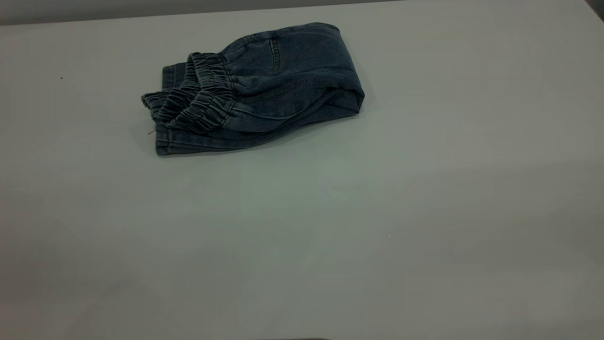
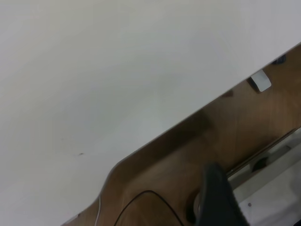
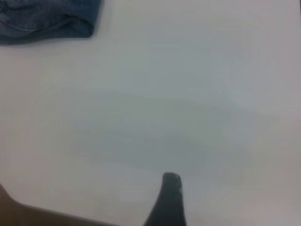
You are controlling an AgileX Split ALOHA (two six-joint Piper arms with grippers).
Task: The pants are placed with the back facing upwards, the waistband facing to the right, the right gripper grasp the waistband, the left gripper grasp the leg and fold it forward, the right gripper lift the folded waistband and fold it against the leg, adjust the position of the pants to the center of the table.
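Note:
The pants [image 1: 255, 89] lie folded into a compact blue denim bundle on the table [image 1: 377, 212], left of centre and towards the far edge. The ruffled waistband [image 1: 198, 94] rests on top at the bundle's left end, over the leg layers, of which only an edge [image 1: 198, 144] shows; the print is hidden. Neither arm appears in the exterior view. The right wrist view shows part of the right gripper [image 3: 170, 197] over bare table, well away from a corner of the pants [image 3: 47, 19]. The left gripper [image 2: 221, 197] hangs beyond the table's edge [image 2: 155, 141].
Beyond the table's edge in the left wrist view lies a brown floor [image 2: 221, 132] with a thin black cable [image 2: 141, 194] and a small white object [image 2: 260, 81]. Bare tabletop stretches in front of the pants and to their right.

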